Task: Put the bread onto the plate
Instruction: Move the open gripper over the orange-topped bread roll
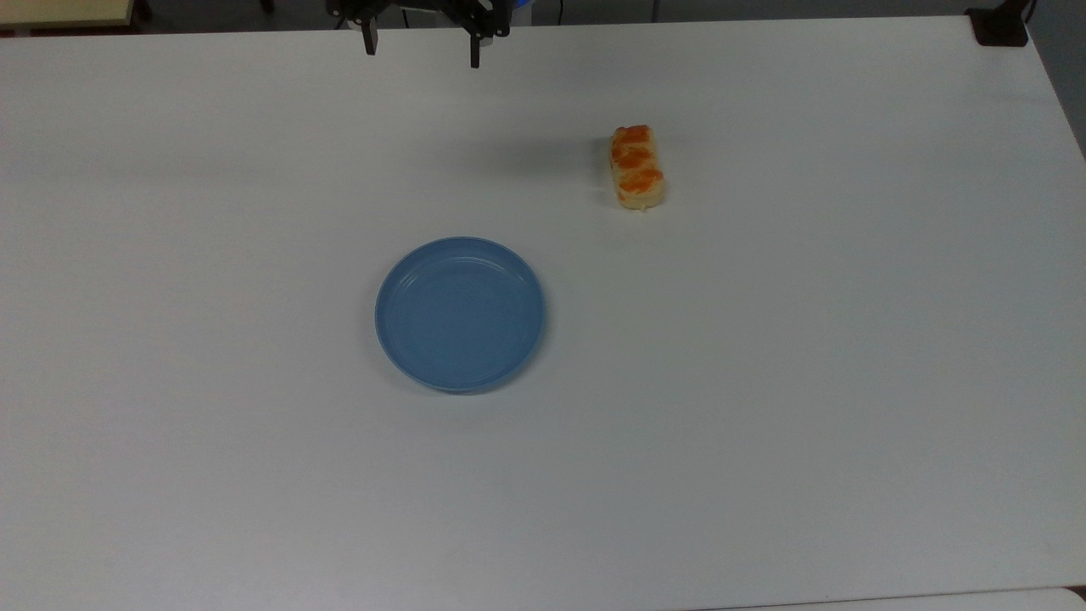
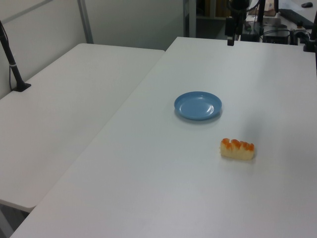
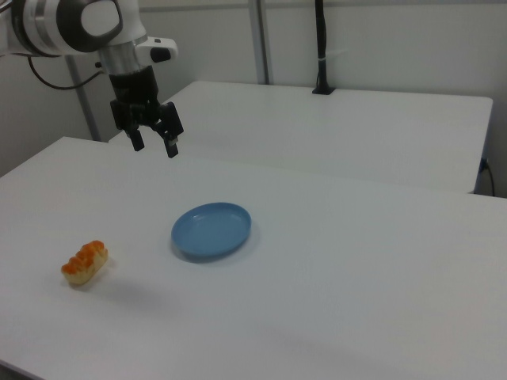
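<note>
While the claw (image 3: 153, 146) hangs in the air above the far part of the white table (image 1: 764, 424), its two fingers stand spread wide apart with nothing held between them. Bread (image 1: 637, 166) lies flat on the table, well apart from the claw, lower and toward the top view's right of it; in the right view it sits low and to the right view's left of the claw. Plate (image 1: 460, 314) rests bare on the table below the claw in the top view, well apart from the bread.
</note>
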Robot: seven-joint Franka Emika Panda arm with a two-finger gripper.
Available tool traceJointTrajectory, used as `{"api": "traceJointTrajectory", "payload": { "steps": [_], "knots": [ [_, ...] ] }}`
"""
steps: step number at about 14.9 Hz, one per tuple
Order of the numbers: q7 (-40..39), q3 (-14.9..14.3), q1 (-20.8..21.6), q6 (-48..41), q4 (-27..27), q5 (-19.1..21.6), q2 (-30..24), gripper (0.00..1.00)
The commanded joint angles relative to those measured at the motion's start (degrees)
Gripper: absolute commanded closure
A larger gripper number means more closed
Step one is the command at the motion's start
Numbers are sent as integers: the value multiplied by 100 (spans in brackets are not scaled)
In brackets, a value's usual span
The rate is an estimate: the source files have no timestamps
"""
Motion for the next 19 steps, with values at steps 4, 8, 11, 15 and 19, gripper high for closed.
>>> {"api": "traceJointTrajectory", "payload": {
  "steps": [4,8,11,15,19],
  "knots": [
    [-52,-40,56,-141,-148,-19,-137,0],
    [-113,-31,65,-132,-157,-19,-128,0],
    [-122,21,117,-70,-297,7,-101,0],
    [-34,21,643,306,-850,77,-101,0],
    [456,21,1285,1062,-1702,297,-23,0]
  ]
}}
